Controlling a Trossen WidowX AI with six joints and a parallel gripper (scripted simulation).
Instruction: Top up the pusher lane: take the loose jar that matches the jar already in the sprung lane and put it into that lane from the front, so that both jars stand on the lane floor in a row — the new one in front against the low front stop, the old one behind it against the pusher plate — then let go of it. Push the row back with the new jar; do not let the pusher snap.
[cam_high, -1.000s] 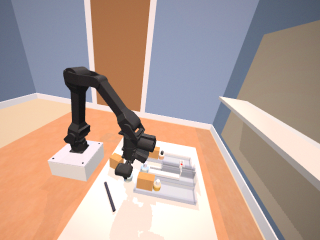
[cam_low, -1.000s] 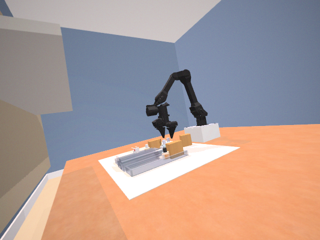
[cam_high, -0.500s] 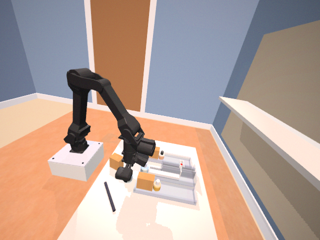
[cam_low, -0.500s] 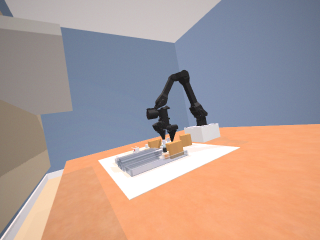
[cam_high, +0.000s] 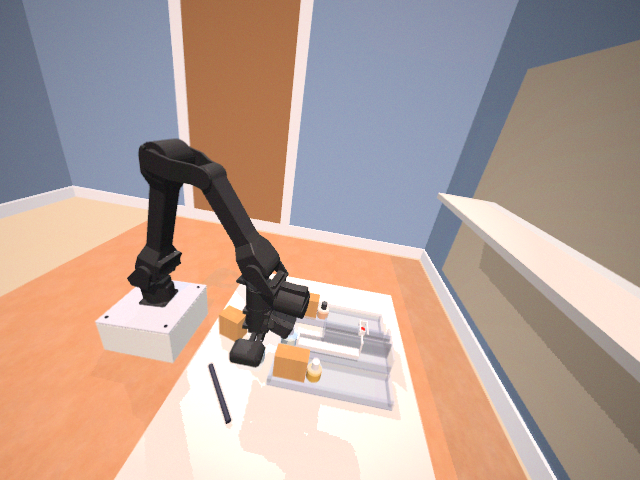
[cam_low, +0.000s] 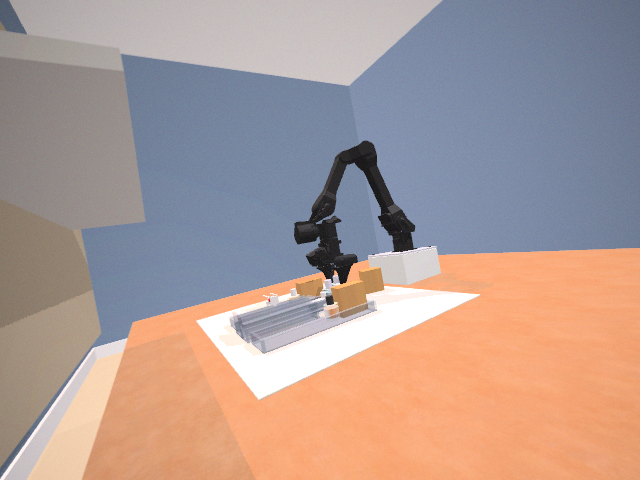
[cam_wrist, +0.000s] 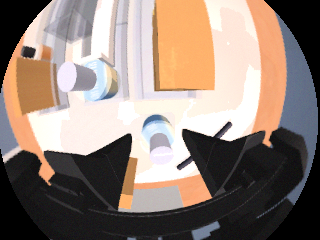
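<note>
The loose jar (cam_wrist: 157, 129), pale blue with a whitish cap, stands upright on the white mat. My gripper (cam_wrist: 157, 134) (cam_low: 337, 281) is open and points down, its fingers on either side of this jar with a visible gap on both sides. In the top view the gripper mostly hides the jar. A matching jar (cam_high: 289, 337) (cam_wrist: 102, 80) stands at the front end of the sprung lane, in the middle of the three lanes. A white rail (cam_high: 330, 347) (cam_wrist: 104, 30) runs back behind it. The pusher plate's contact with the jar is not clear.
An orange block (cam_high: 292, 362) (cam_wrist: 184, 45) and a yellow jar (cam_high: 313, 372) occupy one side lane. Another block (cam_high: 313, 304) (cam_wrist: 37, 86) and a black-capped jar (cam_high: 323, 311) are in the other. A third block (cam_high: 232, 323) and a dark rod (cam_high: 219, 393) (cam_wrist: 224, 131) lie near the gripper.
</note>
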